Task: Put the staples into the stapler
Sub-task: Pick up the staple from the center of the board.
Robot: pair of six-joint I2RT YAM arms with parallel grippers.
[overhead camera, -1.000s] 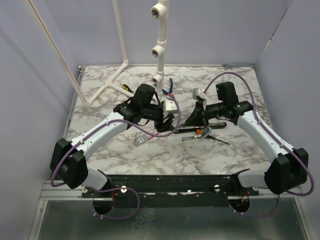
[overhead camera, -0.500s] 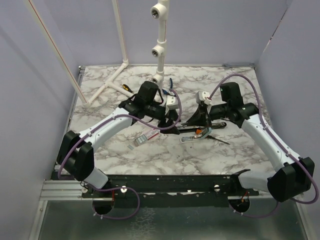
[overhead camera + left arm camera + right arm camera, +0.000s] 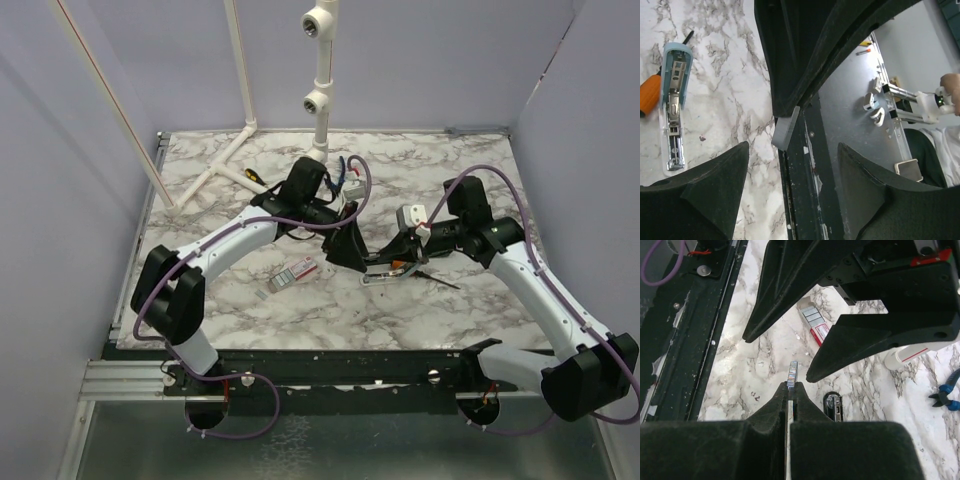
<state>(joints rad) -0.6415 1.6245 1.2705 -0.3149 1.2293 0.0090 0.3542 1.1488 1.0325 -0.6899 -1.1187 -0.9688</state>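
silvery staple strip (image 3: 792,371) sits pinched between the closed right fingers (image 3: 774,404), its end poking past their tips. the black stapler (image 3: 833,407) lies just beside them on the marbled counter (image 3: 300,310). the left fingers (image 3: 715,182) hang close by, spread wide and holding nothing. farther out lies the white-and-red staple box (image 3: 816,324), and a pale teal bar (image 3: 675,65) rests beside an orange-handled screwdriver (image 3: 647,92).

The white, grey-veined marble table top (image 3: 460,320) is lit evenly and brightly from overhead; only soft, faint shadows are cast beneath the arms. In the left wrist view, the black two-finger left gripper (image 3: 791,150) is rendered underexposed and slightly blurred. In the right wrist view, a glint is shown on the thin silvery staple strip (image 3: 792,371); the foreground is lost in black.
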